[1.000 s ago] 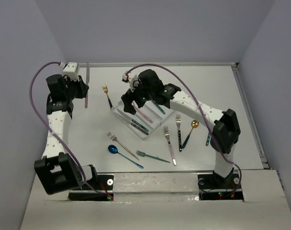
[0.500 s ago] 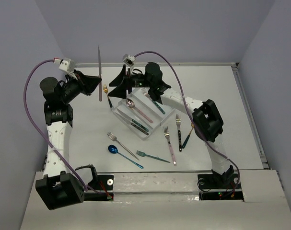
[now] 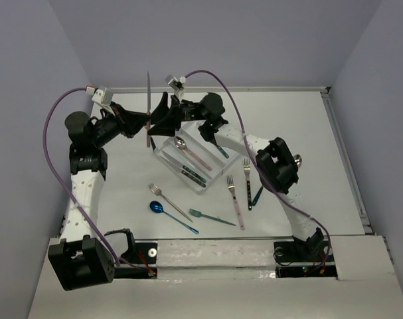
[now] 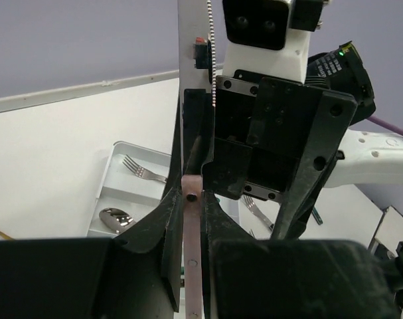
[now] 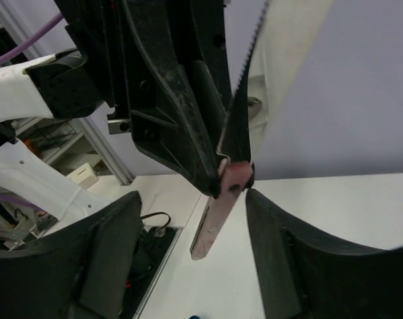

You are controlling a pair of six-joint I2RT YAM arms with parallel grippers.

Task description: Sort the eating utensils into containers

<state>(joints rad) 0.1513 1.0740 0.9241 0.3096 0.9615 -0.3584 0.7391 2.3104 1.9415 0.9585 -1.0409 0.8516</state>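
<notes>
Left gripper (image 3: 146,124): raised above the far left part of the table, jaws closed tight on the knife (image 3: 149,93) at the top of its pink handle, just below the blade.
Knife: held upright off the table. Its serrated silver blade points up and the pink handle hangs down between the fingers (image 4: 171,219).
Right gripper (image 3: 162,118): facing the left gripper at the same height. Its jaws are spread, one on each side of the knife's handle, with a gap on both sides in the right wrist view.
White tray (image 3: 200,188): lies diagonally on the table just right of and below the two grippers, and has three long compartments.
Far compartment: holds a teal-handled fork (image 3: 213,141).
Middle compartment: holds a pink-handled spoon (image 3: 191,153), bowl toward the grippers.
Near compartment: holds two dark-handled utensils side by side; what kind cannot be told.
Loose on the table, left of centre: a silver fork (image 3: 166,201), with a blue spoon (image 3: 159,207) just beside it and a small teal fork (image 3: 211,216) to its right.
Loose on the table, right of the tray: a pink-handled fork (image 3: 235,199) and a dark-handled fork (image 3: 247,183) lie side by side. A teal-handled piece (image 3: 257,196) is partly hidden under the right arm.
</notes>
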